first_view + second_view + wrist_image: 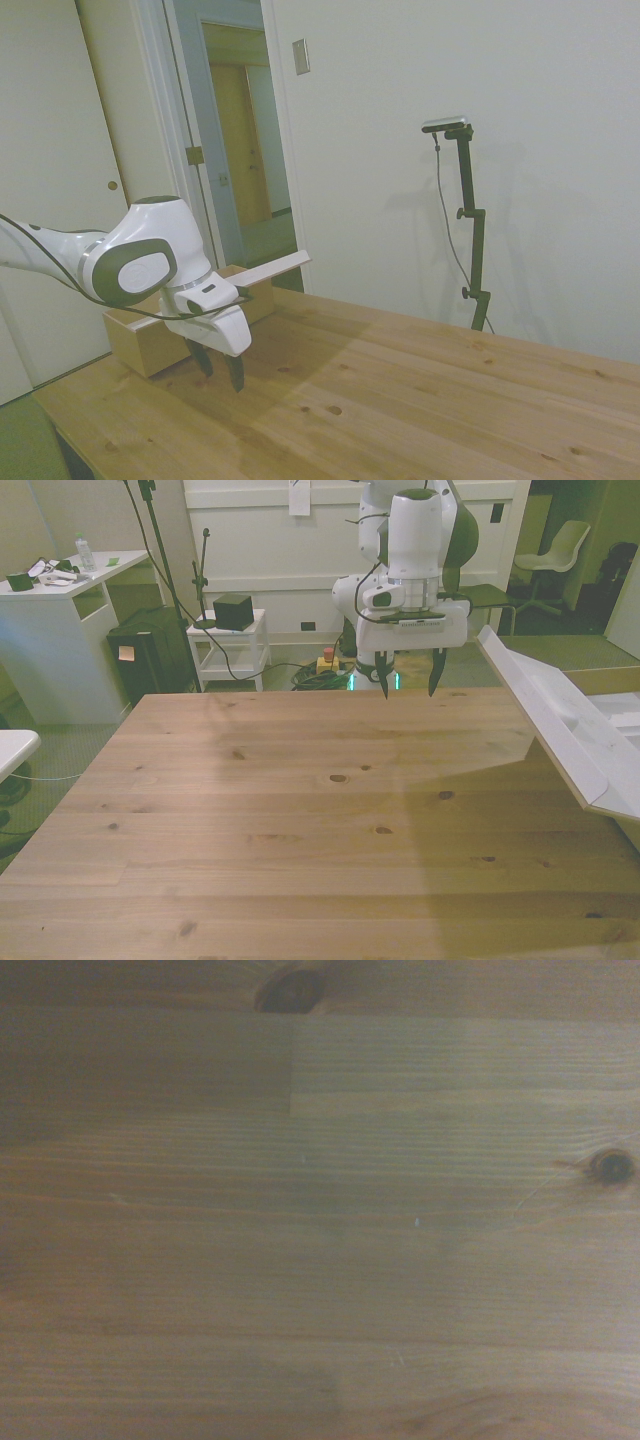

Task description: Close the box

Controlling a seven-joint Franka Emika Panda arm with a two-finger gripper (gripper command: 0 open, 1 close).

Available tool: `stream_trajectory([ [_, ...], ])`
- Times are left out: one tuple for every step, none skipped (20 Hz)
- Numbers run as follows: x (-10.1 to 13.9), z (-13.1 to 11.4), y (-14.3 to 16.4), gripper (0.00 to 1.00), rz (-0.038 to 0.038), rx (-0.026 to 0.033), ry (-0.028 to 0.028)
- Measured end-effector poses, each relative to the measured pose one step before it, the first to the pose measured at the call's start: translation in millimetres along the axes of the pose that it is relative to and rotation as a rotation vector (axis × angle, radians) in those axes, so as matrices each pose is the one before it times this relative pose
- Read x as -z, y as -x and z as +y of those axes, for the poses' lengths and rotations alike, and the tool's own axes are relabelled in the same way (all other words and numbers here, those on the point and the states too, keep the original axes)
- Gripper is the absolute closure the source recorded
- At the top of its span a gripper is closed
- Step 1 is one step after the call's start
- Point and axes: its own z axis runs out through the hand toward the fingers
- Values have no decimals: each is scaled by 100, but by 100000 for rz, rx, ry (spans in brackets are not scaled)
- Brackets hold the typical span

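Above bare boards near the tabletop's [300, 810] far edge, the hand [410, 680] hangs empty, fingers spread and pointing down. At the edge on the front view's right stands the box [150, 340], its lid [550, 715] propped half open. Closing it likely means coming under the lid's raised edge and swinging it up and over the box.

The arm [140, 262] is white with grey joint panels, and its claw [408, 689] has dark fingers. Beside the claw, the box [150, 340] is tan, its lid [555, 720] pale inside. Below the claw, the bench [320, 1260] shows warm wood grain with dark knots.
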Motion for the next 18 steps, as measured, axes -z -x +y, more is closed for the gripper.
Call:
stream_trajectory([
  [-1,-4,-11,0,3,0,0],
  [-1,36,-45,0,-8,-101,-1],
  [38,73,-116,0,-6,-304,-128],
  [122,89,-199,0,95,-443,-305],
  [177,101,-263,0,158,-536,-420],
  [182,98,-281,0,157,-505,-426],
  [180,96,-298,0,153,-456,-431],
  [199,45,-319,0,189,-265,-446],
  [192,1,-332,0,192,-108,-436],
  [183,-34,-359,0,217,-87,-439],
  [216,-105,-394,0,302,21,-501],
  [220,-144,-448,0,270,-105,-467],
  [278,-206,-499,0,392,-111,-570],
  [260,-249,-542,0,392,-24,-547],
  [272,-296,-600,0,424,245,-634],
  [266,-349,-624,0,467,455,-645],
  [169,-342,-633,0,350,291,-617],
  [23,-316,-623,0,277,283,-500],
])
